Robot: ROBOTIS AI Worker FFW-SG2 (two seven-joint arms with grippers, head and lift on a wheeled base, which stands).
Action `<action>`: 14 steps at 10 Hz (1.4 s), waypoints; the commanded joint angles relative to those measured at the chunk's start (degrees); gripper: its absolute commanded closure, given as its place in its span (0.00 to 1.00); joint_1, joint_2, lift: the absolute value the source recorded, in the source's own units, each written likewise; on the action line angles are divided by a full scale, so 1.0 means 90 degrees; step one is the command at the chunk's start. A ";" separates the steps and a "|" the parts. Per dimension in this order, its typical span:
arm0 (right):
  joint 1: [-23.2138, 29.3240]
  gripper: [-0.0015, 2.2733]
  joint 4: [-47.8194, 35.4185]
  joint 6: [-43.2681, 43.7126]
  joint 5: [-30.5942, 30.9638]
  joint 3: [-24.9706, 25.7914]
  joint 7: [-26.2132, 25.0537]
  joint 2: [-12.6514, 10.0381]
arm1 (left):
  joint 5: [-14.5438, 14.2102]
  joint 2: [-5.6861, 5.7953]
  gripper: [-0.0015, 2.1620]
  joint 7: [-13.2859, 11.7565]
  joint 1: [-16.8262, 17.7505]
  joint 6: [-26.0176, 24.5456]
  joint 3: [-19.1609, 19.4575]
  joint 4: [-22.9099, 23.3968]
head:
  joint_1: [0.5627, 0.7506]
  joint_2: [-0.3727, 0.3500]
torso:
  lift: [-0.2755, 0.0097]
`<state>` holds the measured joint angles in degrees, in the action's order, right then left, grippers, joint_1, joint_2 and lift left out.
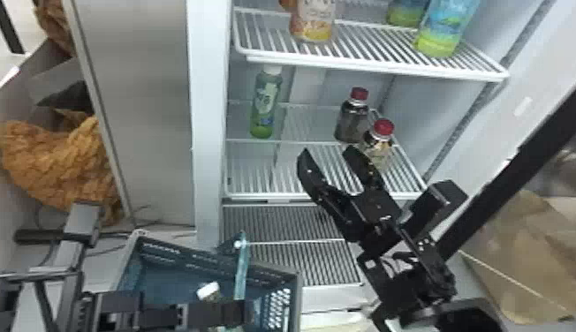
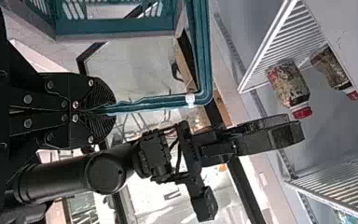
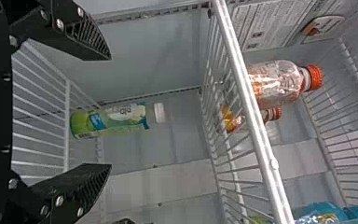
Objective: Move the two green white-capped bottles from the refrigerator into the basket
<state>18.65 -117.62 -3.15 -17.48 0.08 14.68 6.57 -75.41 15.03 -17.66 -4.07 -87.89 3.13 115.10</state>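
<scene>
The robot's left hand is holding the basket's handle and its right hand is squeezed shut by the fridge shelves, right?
Almost! The right wrist view shows that the right gripper is open, not squeezed shut. It is by the fridge shelves, and the left gripper is holding the handle of the basket.
</scene>
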 commanded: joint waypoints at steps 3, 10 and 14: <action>-0.0557 0.03 0.0765 0.0272 0.0228 -0.0149 -0.0098 -0.0017 | 0.0000 0.0010 0.54 0.0000 0.0031 -0.0016 -0.0017 0.0000 | 0.70 0.19 | 0.04; -0.2057 0.03 0.2593 0.0538 0.0799 -0.0390 -0.0342 -0.0066 | 0.0000 0.0020 0.54 0.0000 0.0062 -0.0016 -0.0017 0.0000 | 0.70 0.22 | 0.04; -0.2729 0.03 0.3405 0.0679 0.0786 -0.0656 -0.0449 -0.0085 | -0.0013 0.0020 0.54 0.0009 0.0078 -0.0016 -0.0030 0.0000 | 0.70 0.24 | 0.04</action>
<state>-5.08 -87.85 2.83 -10.42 -5.43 10.59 5.81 -75.49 15.20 -17.55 -3.47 -88.03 2.84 115.10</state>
